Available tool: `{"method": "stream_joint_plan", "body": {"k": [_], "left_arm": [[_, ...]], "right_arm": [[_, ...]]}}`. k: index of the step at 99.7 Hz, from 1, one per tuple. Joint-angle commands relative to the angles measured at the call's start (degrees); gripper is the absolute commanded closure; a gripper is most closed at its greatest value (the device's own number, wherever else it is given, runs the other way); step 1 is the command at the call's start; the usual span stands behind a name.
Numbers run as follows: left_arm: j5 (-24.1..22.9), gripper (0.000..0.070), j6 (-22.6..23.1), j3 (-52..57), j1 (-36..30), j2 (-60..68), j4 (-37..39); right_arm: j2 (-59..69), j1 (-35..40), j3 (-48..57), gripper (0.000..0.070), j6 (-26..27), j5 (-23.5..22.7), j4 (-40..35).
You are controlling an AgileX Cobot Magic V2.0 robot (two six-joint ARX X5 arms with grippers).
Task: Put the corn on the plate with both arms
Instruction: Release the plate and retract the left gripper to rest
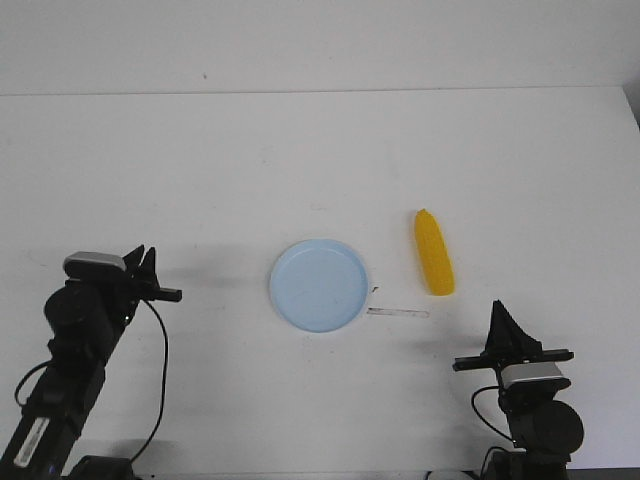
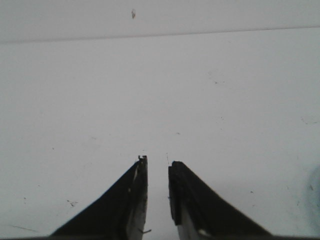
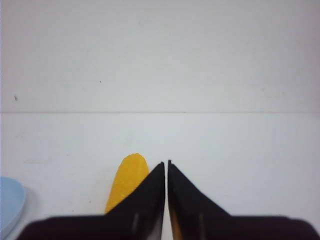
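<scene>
At the near right corner of the white table (image 1: 300,150), the right arm (image 1: 535,420) is seen, its gripper (image 1: 497,308) raised with the tips pointing toward the far edge. In the right wrist view, the gripper's (image 3: 166,164) two black fingers (image 3: 145,200) are pressed together with only a hairline between them, and nothing is held. At the near left corner the left arm (image 1: 70,350) is found, with a black cable (image 1: 160,370) hanging from it. Its gripper (image 1: 140,258) is shown in the left wrist view (image 2: 157,162) with the fingers (image 2: 127,200) slightly apart, a narrow slot of table visible between them; nothing is gripped.

Further in, near the middle of the table, the plate (image 1: 320,285) is set flat and bare. A thin pale strip (image 1: 398,313) is seen on the surface just beside the plate's near right rim. To the right of the plate, apart from it, the corn (image 1: 434,251) is laid on the table, its tapered end turned toward the far edge. In the right wrist view the corn (image 3: 127,185) is partly hidden behind the closed fingers, and a sliver of the plate (image 3: 10,202) is caught at the picture's border. Beyond the corn, bare table runs to the far edge.
</scene>
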Motion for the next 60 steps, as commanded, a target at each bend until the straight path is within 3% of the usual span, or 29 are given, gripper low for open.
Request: {"method": "stream_joint_plan", "body": {"k": [1,11,21,30,39,60], "left_arm": [[0.02,0.063,6.14,-2.23,0.11,-4.09,0.44],[0.02,0.0638,5.68,-6.43,0.07,-11.85,0.26],[-0.28,0.0699,2.1,-8.98,-0.07,-19.34,-0.98],[-4.81,0.0699,-1.4,-9.53,-0.04,-25.27,-3.78],[-7.67,0.0699,-1.55,-9.53,-0.04,-29.68,-6.01],[-7.61,0.0699,-1.57,-9.53,-0.07,-35.65,-8.2]], "right_arm": [[0.09,0.07,-0.07,0.0693,-0.24,0.15,0.57],[0.09,0.07,-0.07,0.0693,-0.22,0.15,0.57],[0.09,0.07,-0.07,0.0693,-0.24,0.17,0.57],[0.09,0.07,-0.07,0.0693,-0.22,0.15,0.57],[0.09,0.07,-0.07,0.0693,-0.24,0.17,0.57],[0.09,0.07,-0.07,0.0693,-0.22,0.17,0.57]]}}
